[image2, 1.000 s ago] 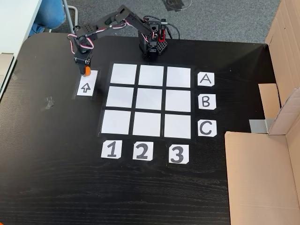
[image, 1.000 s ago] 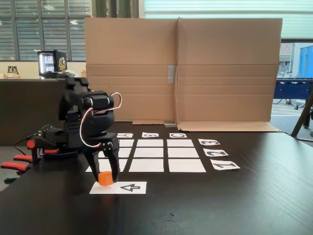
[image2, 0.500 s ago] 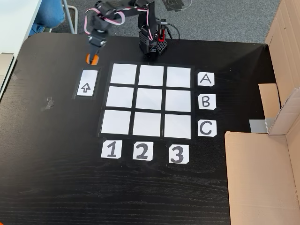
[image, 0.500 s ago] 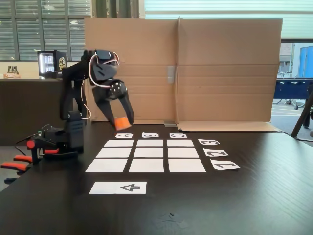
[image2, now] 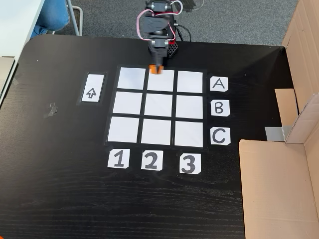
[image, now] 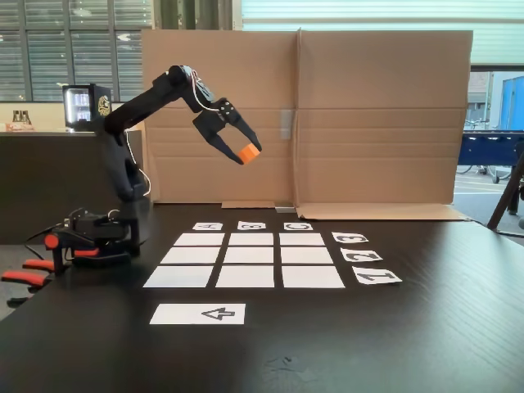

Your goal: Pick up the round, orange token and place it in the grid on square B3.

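Swung right since the earlier frames: hand [image: 246, 153] now up high before the cardboard wall [image: 377, 123], well above the worktop [image: 426, 327], no longer near the arrow card [image: 198, 313]. Clamped on the token [image: 250, 152], orange block pinched between two black fingers [image: 222, 142], pointing down and to the right in the side fixed view. Seen from above in the other fixed view, hand [image2: 155, 68] and token [image2: 155, 69] over the far edge of the grid [image2: 158, 106], at the top middle rectangle, in the column above the 2 card [image2: 151, 160] and in the row of the A card [image2: 218, 84]. Held in the air, not touching the paper. Square B3 [image2: 189, 106] bare, in the middle row beside the B card [image2: 219, 107] and in the column above the 3 card [image2: 189, 163]; in the side view [image: 250, 239] in the far row. Arm reaching out from its base [image: 90, 237] at the left of the side view, elbow high, white cable looped near the wrist. Arrow card lying alone, left of the grid from above [image2: 92, 88]. C card [image2: 220, 136] and 1 card [image2: 119, 159] at the grid's edges.
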